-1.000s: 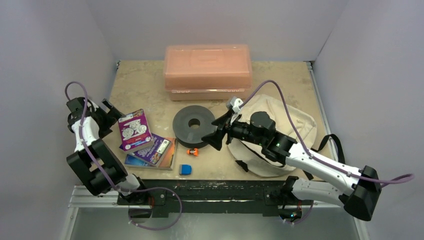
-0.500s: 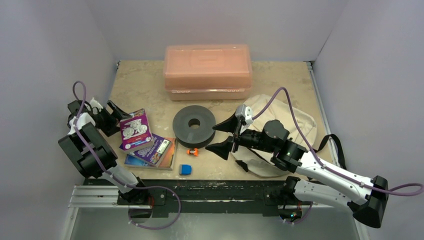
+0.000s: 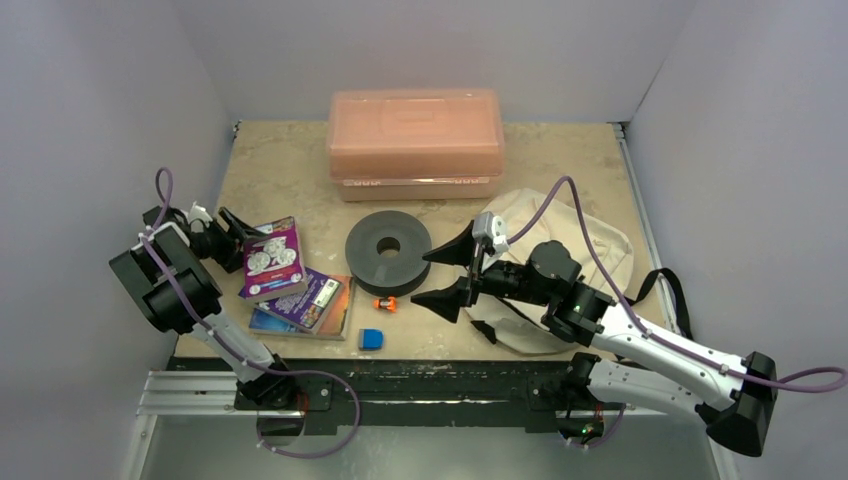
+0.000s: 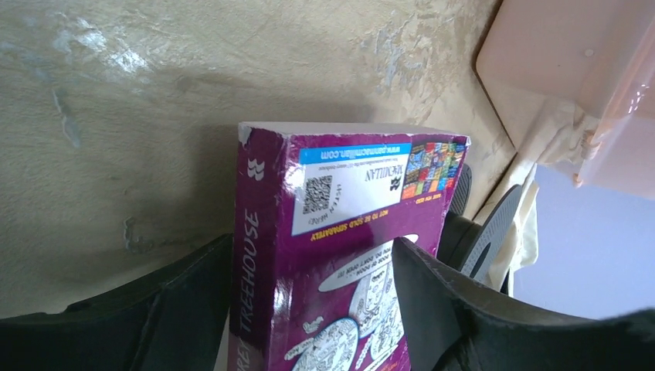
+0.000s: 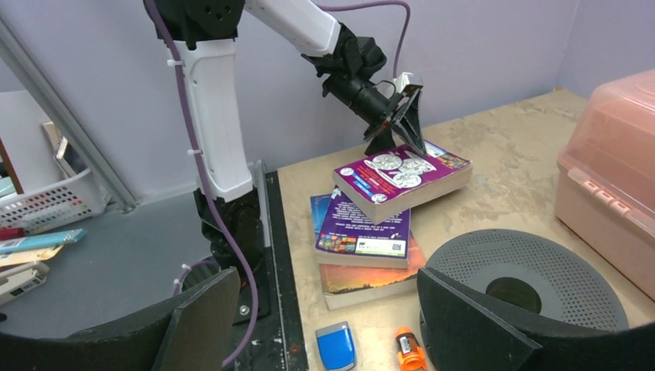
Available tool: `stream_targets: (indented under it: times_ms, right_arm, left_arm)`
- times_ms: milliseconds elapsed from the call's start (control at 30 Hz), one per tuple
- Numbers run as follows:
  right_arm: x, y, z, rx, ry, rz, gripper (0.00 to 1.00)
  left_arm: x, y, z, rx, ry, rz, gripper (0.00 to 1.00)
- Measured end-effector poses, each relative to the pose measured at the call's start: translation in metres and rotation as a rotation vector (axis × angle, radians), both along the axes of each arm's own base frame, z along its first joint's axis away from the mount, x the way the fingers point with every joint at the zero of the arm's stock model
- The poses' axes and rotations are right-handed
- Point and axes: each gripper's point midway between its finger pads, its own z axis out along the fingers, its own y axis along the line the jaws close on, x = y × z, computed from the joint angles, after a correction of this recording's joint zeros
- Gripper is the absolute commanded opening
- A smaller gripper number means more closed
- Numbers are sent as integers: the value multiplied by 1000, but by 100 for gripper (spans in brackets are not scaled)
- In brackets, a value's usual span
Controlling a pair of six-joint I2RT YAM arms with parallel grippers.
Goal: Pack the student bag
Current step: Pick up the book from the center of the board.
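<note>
The left pincer (image 4: 313,241) has its fingers either side of the glossy purple paperback book (image 3: 272,258), one by the spine and one over the cover. I can't tell if it's actually squeezing yet or just straddling it.

What matters for the next move is that the soft cream fabric student bag (image 3: 600,240) sits well off to that pincer's right, past the flat grey plastic disc (image 3: 388,252). The bag is half buried under the right arm, so I can't see its opening or how it's lying. The right pincer (image 3: 418,277) is way closer, with the bag just behind it. Its jaws are spread wide and holding nothing. My guess is the book needs a long carry across, or a handover.
</note>
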Motion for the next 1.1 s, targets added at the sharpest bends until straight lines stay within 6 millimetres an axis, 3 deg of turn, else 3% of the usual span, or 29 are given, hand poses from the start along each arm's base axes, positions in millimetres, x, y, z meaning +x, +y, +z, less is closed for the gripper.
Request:
stream_targets:
  times_ms: [200, 433, 533, 700, 833, 867, 967, 1100]
  right_arm:
    - [2, 2, -3, -8, -2, -1, 89]
    - [6, 6, -13, -33, 14, -6, 89]
    - [8, 8, -17, -44, 22, -8, 89]
    - [23, 9, -30, -78, 49, -81, 90]
    - [47, 5, -58, -163, 99, -214, 93]
    - [51, 4, -64, -183, 109, -236, 93]
    - [62, 6, -78, -251, 140, -279, 95]
    - [67, 11, -86, -289, 152, -291, 99]
  left_arm:
    - [1, -2, -7, -50, 20, 0, 31]
    - [9, -7, 23, -75, -72, 36, 14]
    - [11, -8, 41, -47, -121, 56, 1]
    - [16, -19, 73, 31, -183, 58, 0]
    - [13, -45, 96, 71, -142, 51, 0]
    - [13, -59, 102, 74, -131, 28, 0]
    - [0, -91, 128, 67, -96, 39, 0]
    - [-32, -116, 170, 55, -105, 132, 0]
